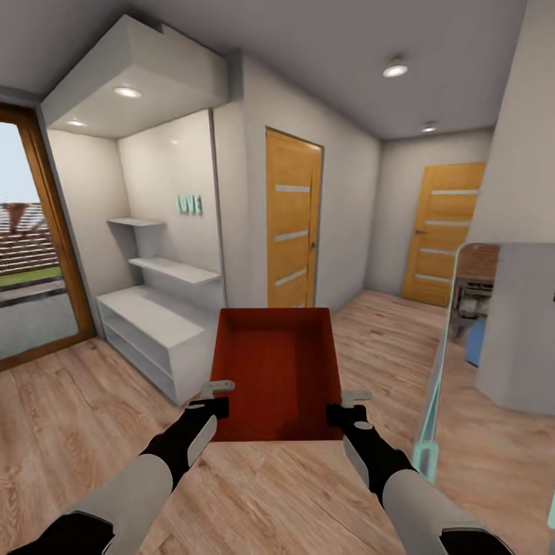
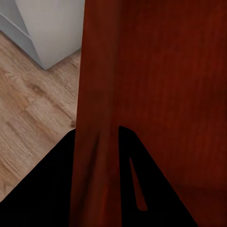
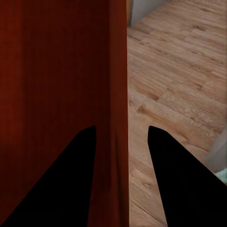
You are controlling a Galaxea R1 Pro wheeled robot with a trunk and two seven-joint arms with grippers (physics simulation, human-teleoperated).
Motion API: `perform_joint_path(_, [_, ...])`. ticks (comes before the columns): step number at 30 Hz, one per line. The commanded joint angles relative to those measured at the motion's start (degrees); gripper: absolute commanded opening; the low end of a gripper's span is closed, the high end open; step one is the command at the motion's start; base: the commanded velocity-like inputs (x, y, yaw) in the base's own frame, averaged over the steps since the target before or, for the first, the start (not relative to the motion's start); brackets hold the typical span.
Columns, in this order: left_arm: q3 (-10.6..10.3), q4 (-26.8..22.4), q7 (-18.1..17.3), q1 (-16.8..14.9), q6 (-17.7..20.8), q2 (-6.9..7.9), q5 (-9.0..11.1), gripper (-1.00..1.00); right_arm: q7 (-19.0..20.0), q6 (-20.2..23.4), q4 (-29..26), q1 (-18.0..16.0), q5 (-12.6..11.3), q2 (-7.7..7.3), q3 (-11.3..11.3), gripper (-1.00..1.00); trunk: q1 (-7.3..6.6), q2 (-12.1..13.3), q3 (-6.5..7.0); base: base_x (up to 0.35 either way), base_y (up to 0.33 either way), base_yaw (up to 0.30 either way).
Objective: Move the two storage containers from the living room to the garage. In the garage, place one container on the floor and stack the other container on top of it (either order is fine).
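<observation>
Both grippers — left (image 1: 218, 395), right (image 1: 348, 407) — astride container (image 1: 276, 362) walls

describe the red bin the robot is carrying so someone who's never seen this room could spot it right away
Start at the white shelf unit by the glass door, then look right along the wood floor. The storage container hangs there between the left gripper and right gripper: the one red-orange, open-topped box among white and wood.

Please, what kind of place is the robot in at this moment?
Most likely a hallway inside a home, not a garage. The floor is light wood planks, two wooden doors open off it, and white built-in shelves stand by a glass door. The storage container is carried here.
</observation>
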Motion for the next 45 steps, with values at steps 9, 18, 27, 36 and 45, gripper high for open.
perform_joint_path(9, [0.2, -0.1, 1.1, 0.0, 0.5, 0.12, -0.5, -1.00, -1.1, 0.2, -0.3, -0.1, 1.3, 0.02, -2.0, -1.00, 0.05, 0.0, -0.02, 0.323, 0.000, 0.000])
perform_joint_path(18, [0.2, -0.1, 1.1, 0.0, 0.5, 0.12, -0.5, -1.00, -1.1, 0.2, -0.3, -0.1, 1.3, 0.02, -2.0, -1.00, 0.05, 0.0, -0.02, 0.323, 0.000, 0.000])
perform_joint_path(27, [0.2, -0.1, 1.1, 0.0, 0.5, 0.12, -0.5, -1.00, -1.1, 0.2, -0.3, -0.1, 1.3, 0.02, -2.0, -1.00, 0.05, 0.0, -0.02, 0.323, 0.000, 0.000])
perform_joint_path(36, [0.2, -0.1, 1.0, 0.0, 0.5, 0.12, -0.5, -1.00, -1.1, 0.2, -0.3, -0.1, 1.3, 0.02, -2.0, -1.00, 0.05, 0.0, -0.02, 0.323, 0.000, 0.000])
perform_joint_path(45, [0.2, -0.1, 1.0, 0.0, 0.5, 0.12, -0.5, -1.00, -1.1, 0.2, -0.3, -0.1, 1.3, 0.02, -2.1, -1.00, 0.05, 0.0, -0.02, 0.323, 0.000, 0.000])
